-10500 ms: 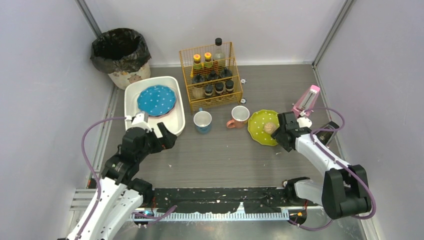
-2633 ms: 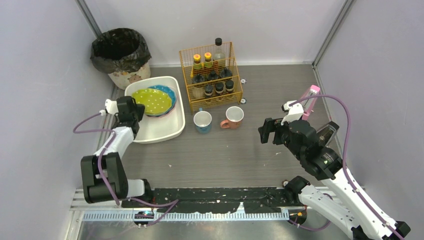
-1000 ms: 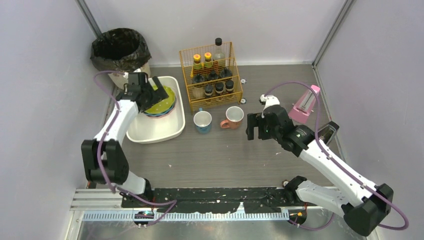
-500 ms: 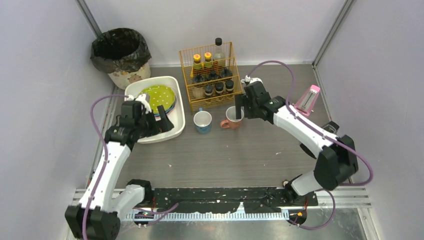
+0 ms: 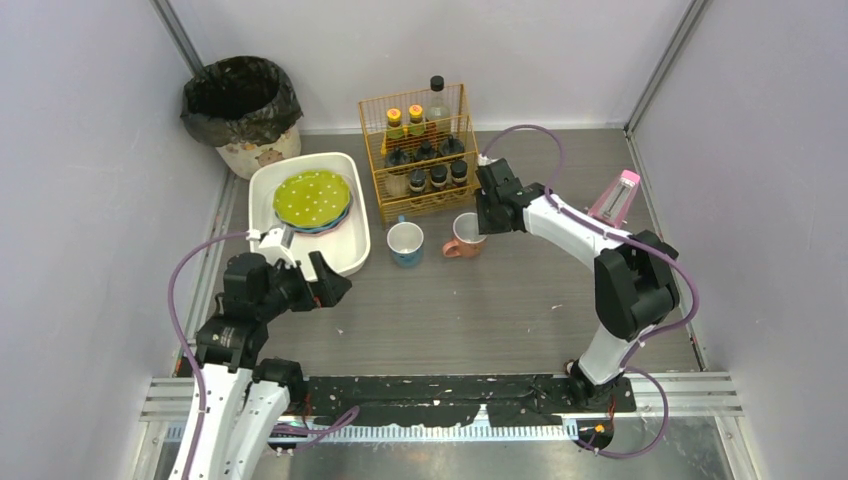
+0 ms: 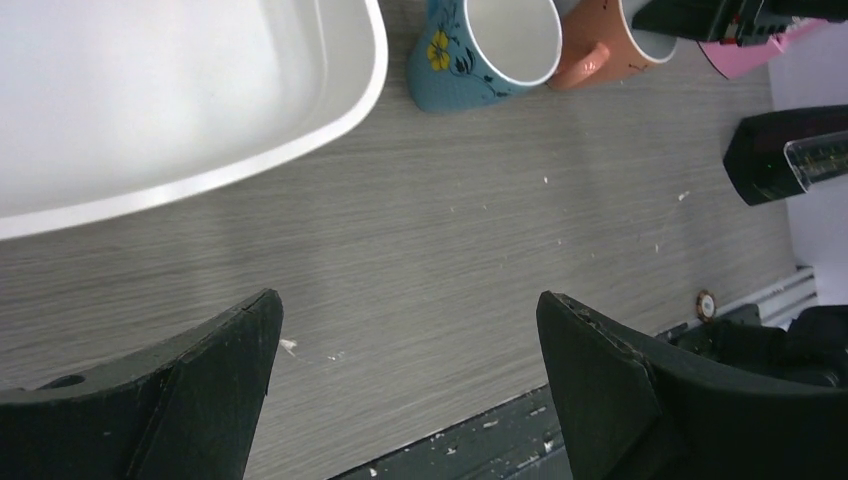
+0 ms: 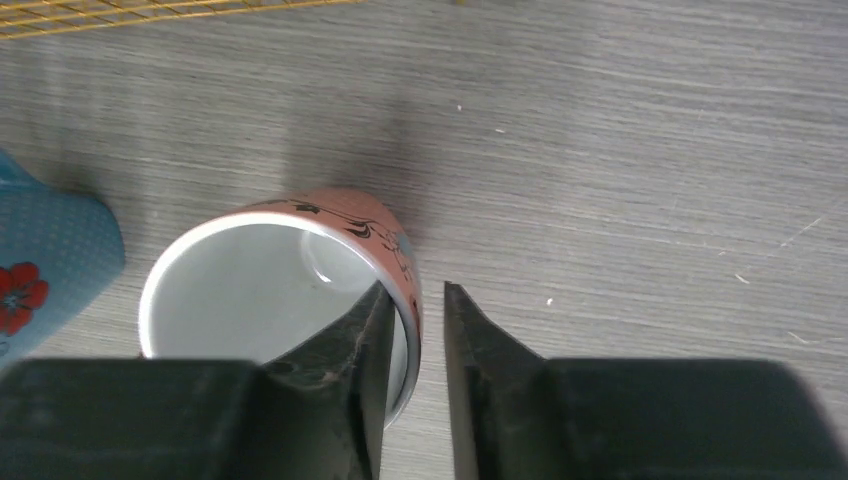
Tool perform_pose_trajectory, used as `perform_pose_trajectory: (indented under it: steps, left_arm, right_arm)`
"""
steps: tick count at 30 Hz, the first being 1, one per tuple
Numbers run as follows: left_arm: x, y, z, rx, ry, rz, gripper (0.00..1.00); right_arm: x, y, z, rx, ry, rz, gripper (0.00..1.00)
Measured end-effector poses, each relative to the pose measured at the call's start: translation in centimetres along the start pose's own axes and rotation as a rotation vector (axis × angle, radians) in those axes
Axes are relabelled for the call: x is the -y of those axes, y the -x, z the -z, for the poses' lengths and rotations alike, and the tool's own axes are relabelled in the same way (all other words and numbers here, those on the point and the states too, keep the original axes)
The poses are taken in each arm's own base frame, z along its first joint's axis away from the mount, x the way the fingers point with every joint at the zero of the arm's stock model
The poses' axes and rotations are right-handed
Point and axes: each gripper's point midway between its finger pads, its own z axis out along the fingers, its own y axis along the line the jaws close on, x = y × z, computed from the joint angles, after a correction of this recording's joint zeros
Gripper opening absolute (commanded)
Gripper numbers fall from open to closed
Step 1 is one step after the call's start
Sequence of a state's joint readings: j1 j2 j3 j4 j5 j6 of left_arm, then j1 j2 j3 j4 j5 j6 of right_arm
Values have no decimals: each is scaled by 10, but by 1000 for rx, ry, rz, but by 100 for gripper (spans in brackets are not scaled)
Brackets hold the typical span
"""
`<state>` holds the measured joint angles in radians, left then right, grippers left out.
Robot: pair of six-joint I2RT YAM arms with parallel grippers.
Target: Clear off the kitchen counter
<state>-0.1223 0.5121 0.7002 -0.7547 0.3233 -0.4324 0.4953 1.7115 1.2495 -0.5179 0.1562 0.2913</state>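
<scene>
The left arm [image 5: 228,345] is folded upright close to its base, and the left gripper [image 6: 408,300] is tilted down with its fingers [image 6: 200,390] spread wide apart. The right arm [image 5: 570,222] is stretched forward and inward from a bent elbow. The right gripper [image 7: 418,295] is pointed down, with only a narrow gap between its fingers [image 7: 350,400].

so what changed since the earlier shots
The yellow-green dotted plate went from the grey counter into the white plastic tub, onto the blue plate. The right gripper swung left, fingers closing on the rim of the salmon ceramic mug. Left gripper withdrew, open. Blue floral mug, wire bottle rack unmoved.
</scene>
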Motion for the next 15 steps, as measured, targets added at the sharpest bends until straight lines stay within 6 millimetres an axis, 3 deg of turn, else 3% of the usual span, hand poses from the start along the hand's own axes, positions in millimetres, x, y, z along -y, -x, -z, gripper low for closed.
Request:
perform_pose_trajectory:
  steps: [3, 8, 11, 15]
  left_arm:
    - [4, -12, -5, -40, -39, 33, 100]
    - [18, -12, -4, -50, -110, 53, 100]
    - [31, -9, -4, -54, -163, 69, 99]
    - [50, 2, -3, -58, -238, 109, 100]
  right_arm:
    - [-2, 4, 0, 18, 13, -4, 7]
    - [5, -10, 14, 31, 26, -16, 5]
    - [9, -17, 37, 66, 46, -29, 6]
    - [11, -10, 80, 185, 103, -61, 5]
